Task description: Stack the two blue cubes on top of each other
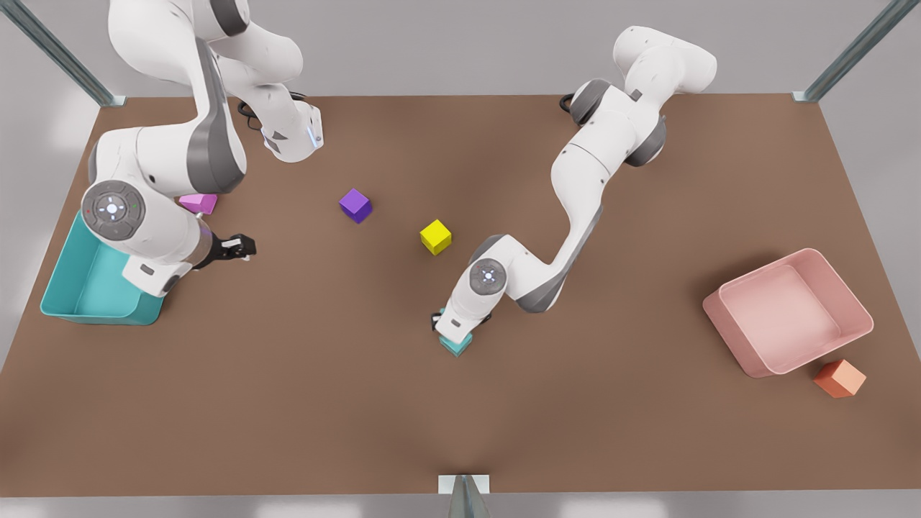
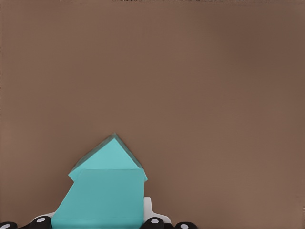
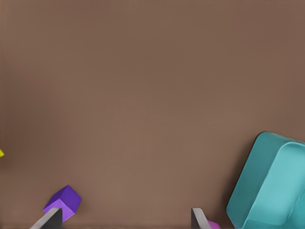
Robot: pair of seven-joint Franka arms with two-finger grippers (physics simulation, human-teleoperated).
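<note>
Brown worktop under grey walls, two Franka arms on it. Left hand is low at the worktop's middle front, on the blue cubes: the left wrist view shows one teal cube close in at the fingers with a second teal cube peeking out beyond it, apparently underneath, so likely stacked or nearly so; in the front view a teal cube pokes out below the hand. Fingers look closed on the near cube, though contact is mostly hidden. Right hand waits beside the teal bin, fingers parted, holding nothing. Purple cube, yellow cube, pink cube, orange cube and pink bin sit apart. Cubes look rigid, light, matte, not slippery; best hold is on two opposite flat sides, mid-height, squared so they seat flush
</note>
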